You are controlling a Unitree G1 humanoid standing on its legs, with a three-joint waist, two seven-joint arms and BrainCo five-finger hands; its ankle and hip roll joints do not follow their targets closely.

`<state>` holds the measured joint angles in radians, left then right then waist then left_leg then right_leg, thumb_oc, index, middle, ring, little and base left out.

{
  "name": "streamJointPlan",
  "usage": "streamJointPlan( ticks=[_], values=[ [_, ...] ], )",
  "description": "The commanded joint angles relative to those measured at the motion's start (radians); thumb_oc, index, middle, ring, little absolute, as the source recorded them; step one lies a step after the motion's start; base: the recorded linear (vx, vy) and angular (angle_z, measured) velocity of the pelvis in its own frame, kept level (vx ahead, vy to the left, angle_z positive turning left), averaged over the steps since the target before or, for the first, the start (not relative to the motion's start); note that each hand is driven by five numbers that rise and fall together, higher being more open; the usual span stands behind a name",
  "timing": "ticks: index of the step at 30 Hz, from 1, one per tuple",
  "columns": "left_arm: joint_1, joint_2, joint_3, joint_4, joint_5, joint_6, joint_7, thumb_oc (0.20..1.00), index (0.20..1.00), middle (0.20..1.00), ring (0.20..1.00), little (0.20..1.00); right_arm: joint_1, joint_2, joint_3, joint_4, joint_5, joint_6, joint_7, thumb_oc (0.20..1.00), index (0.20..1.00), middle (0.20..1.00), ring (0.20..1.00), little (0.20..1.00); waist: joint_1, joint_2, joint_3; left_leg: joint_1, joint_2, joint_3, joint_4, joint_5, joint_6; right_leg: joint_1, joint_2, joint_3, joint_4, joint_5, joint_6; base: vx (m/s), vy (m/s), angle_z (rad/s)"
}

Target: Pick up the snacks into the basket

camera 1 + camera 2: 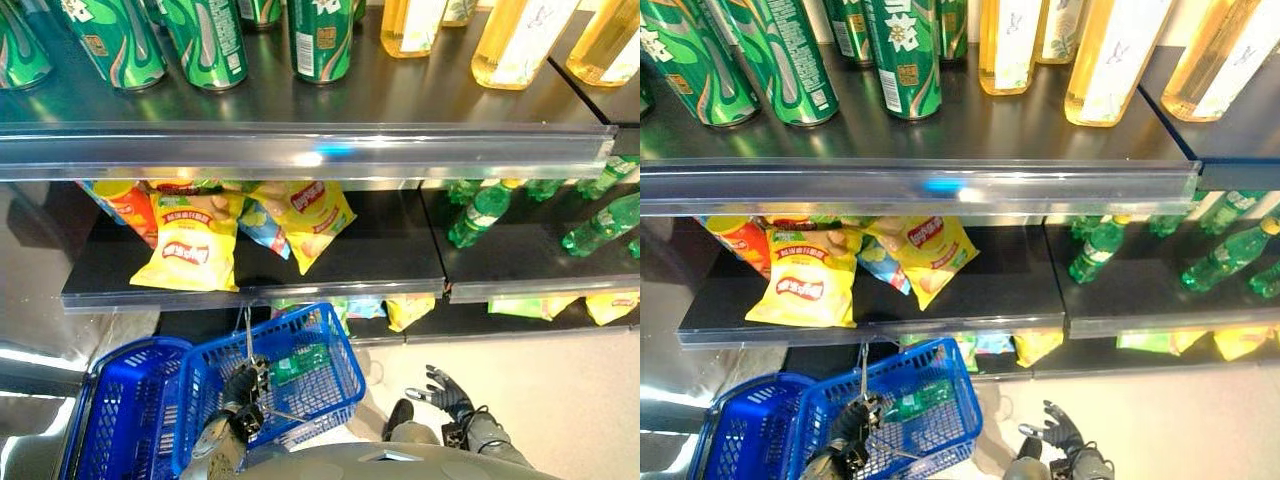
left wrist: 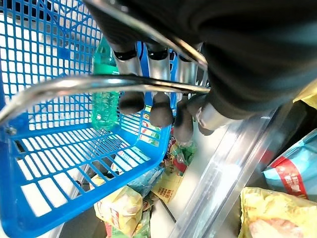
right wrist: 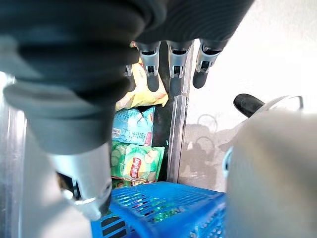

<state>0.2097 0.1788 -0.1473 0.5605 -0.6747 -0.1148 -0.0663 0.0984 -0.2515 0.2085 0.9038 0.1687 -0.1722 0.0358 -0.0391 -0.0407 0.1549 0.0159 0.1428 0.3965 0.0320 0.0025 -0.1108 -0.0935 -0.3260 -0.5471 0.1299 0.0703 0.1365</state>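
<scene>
Bright overhead light; a hard glare streaks the shelf rail (image 1: 310, 152) and the cans (image 1: 205, 40) shine; the lower shelf (image 1: 380, 250) sits in shade under it; the pale floor (image 1: 560, 380) is evenly lit; in the wrist views the near fingers (image 2: 161, 106) and cover are blurred.

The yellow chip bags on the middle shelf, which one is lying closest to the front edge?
The large yellow bag on the left, its bottom reaching the shelf's front edge. The other yellow bag sits further back, tilted.
</scene>
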Motion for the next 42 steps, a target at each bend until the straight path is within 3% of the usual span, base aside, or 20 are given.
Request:
streamJointPlan(
  ticks=[1, 5, 15, 29, 34, 42],
  values=[
    [-0.045, 0.074, 0.044, -0.243, 0.022, -0.121, -0.02, 0.2, 0.2, 0.2, 0.2, 0.2, -0.043, -0.018, -0.004, -0.068, -0.006, -0.043, 0.0, 1.0, 1.0, 1.0, 1.0, 1.0, 0.017, -0.027, 0.059, -0.119, 0.065, -0.005, 0.219, -0.065, 0.013, -0.017, -0.11, 0.018, 0.179, 0.028, 0.074, -0.15, -0.026, 0.37],
    [-0.064, 0.091, 0.038, -0.27, 0.005, -0.127, 0.002, 0.2, 0.2, 0.2, 0.2, 0.2, -0.061, -0.04, 0.006, -0.149, -0.015, -0.052, -0.014, 1.0, 1.0, 1.0, 1.0, 1.0, 0.013, -0.017, 0.099, -0.239, 0.131, -0.02, 0.383, -0.115, 0.012, -0.114, -0.136, 0.03, 0.314, -0.031, 0.06, -0.12, -0.025, 0.23],
    [-0.093, 0.104, 0.038, -0.341, -0.04, -0.142, 0.05, 0.2, 0.2, 0.2, 0.2, 0.2, -0.085, -0.089, 0.027, -0.342, -0.024, -0.073, -0.007, 1.0, 1.0, 1.0, 1.0, 1.0, 0.017, -0.002, 0.129, -0.425, 0.218, -0.033, 0.642, -0.207, 0.009, -0.296, -0.172, 0.05, 0.546, -0.163, 0.038, -0.05, -0.01, -0.05],
    [-0.067, 0.126, 0.029, -0.339, -0.05, -0.142, 0.045, 0.2, 0.2, 0.2, 0.2, 0.2, -0.066, -0.212, 0.122, -0.626, -0.014, -0.104, 0.1, 1.0, 1.0, 1.0, 1.0, 1.0, 0.024, 0.0, 0.138, -0.485, 0.258, -0.049, 0.722, -0.229, 0.002, -0.352, -0.182, 0.056, 0.619, -0.209, 0.03, -0.01, -0.01, -0.02],
    [-0.041, 0.157, 0.028, -0.354, -0.054, -0.145, 0.033, 0.2, 0.2, 0.2, 0.2, 0.2, -0.083, -0.314, 0.17, -0.92, 0.152, -0.117, 0.214, 1.0, 1.0, 1.0, 1.0, 1.0, 0.029, -0.007, 0.139, -0.476, 0.265, -0.05, 0.715, -0.224, -0.002, -0.341, -0.184, 0.045, 0.62, -0.215, 0.033, 0.0, 0.0, 0.0],
    [-0.014, 0.172, 0.01, -0.365, -0.068, -0.14, 0.008, 0.2, 0.2, 0.2, 0.2, 0.2, -0.159, -0.395, 0.203, -1.118, 0.471, -0.075, 0.31, 1.0, 1.0, 1.0, 1.0, 1.0, 0.04, -0.016, 0.137, -0.458, 0.272, -0.045, 0.706, -0.218, -0.008, -0.307, -0.18, 0.028, 0.609, -0.214, 0.04, 0.02, -0.009, 0.04]
  ],
)
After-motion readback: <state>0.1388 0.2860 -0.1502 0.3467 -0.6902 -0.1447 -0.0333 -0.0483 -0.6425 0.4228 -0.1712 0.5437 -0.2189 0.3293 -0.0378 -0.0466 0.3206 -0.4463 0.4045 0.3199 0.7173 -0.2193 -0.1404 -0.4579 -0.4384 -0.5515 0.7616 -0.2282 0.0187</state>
